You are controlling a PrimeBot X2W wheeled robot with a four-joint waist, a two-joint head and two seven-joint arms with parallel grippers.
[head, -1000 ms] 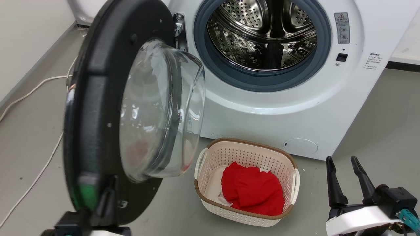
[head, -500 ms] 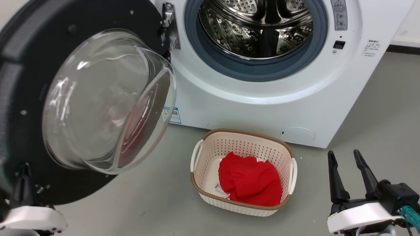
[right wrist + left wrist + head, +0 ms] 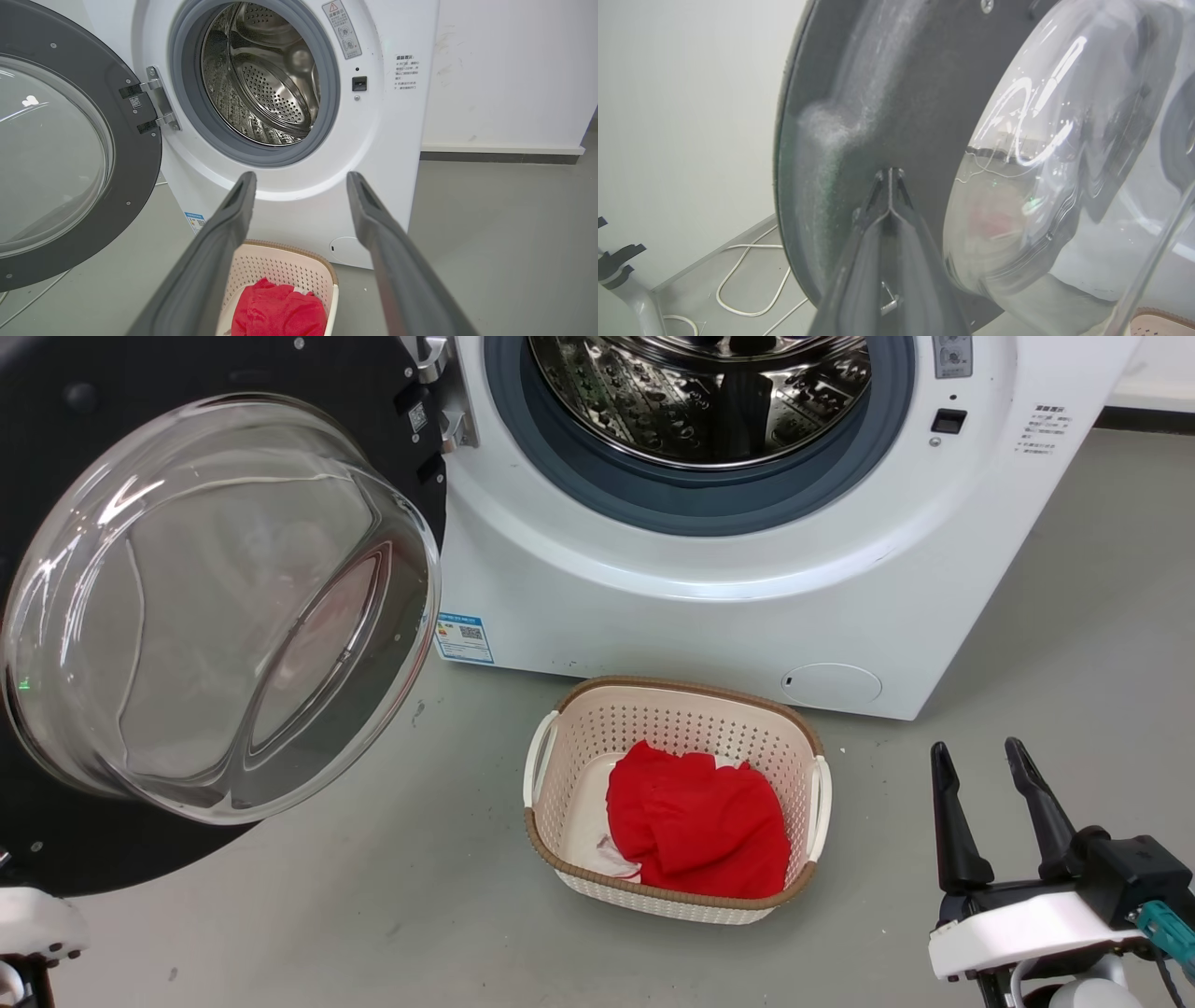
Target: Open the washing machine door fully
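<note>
Washing machine door (image 3: 187, 364) stands open leftward; bowl (image 3: 215, 607) faces camera.

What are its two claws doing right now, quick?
Left gripper: closed, empty, tips against the washing machine door.
Right gripper: open, holding nothing.

The right tool (image 3: 975, 747) has long dark fingers (image 3: 950, 840), a white shell (image 3: 1018, 933) and teal plug (image 3: 1162, 929).
</note>
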